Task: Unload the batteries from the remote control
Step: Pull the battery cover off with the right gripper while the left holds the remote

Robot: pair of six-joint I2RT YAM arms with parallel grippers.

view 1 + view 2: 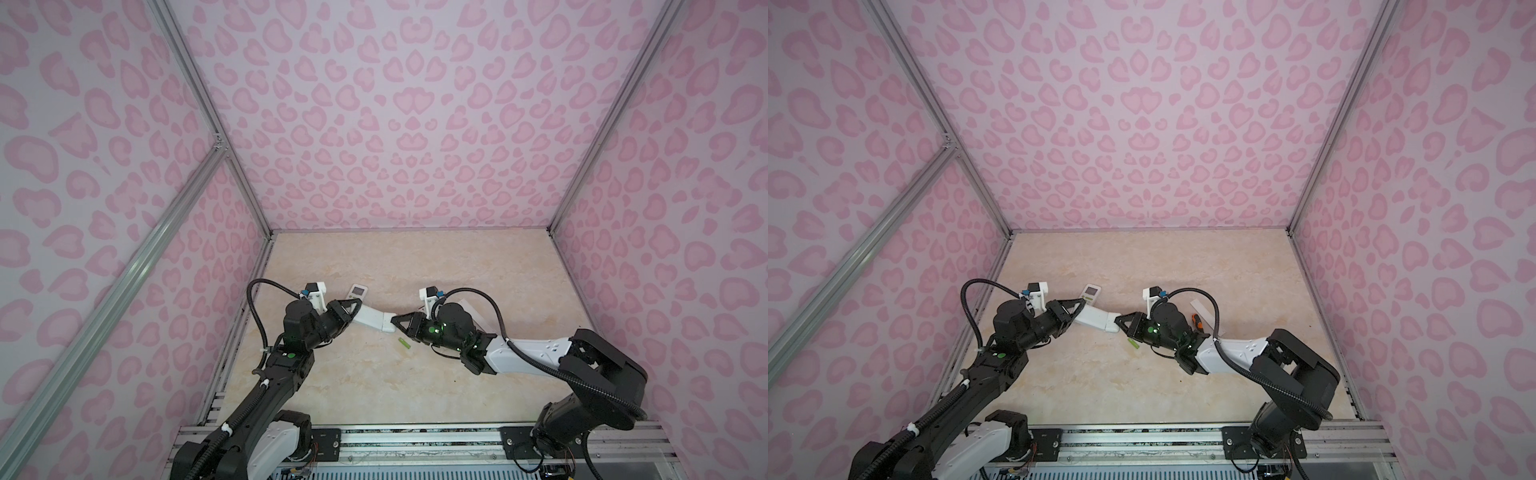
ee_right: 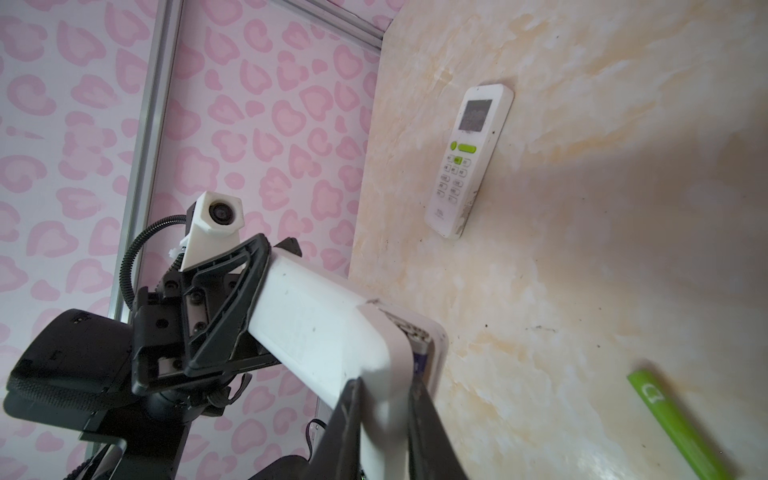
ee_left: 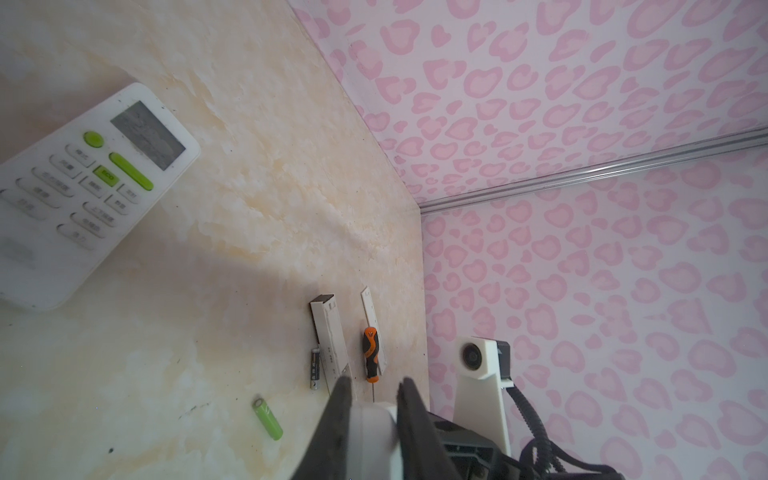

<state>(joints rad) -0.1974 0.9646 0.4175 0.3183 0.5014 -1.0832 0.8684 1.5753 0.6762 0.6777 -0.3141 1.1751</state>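
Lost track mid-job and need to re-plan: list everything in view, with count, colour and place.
held remote: 1, white, mid-table, gripped at one end
display remote: 1, white with green buttons, face up on table behind left pincer
green battery: 1, lime green, loose on table near right pincer
black battery: 1, black, on table alongside white casing
white casing: 1, white with dark end, on table behind right arm
white strip: 1, white, flat on table beside the casing
screwdriver: 1, orange and black, by the white strip
table: 1, beige marbled
walls: 3, pink spotted
left pincer: 1, black, shut on held remote
right pincer: 1, black, closing on held remote's other end
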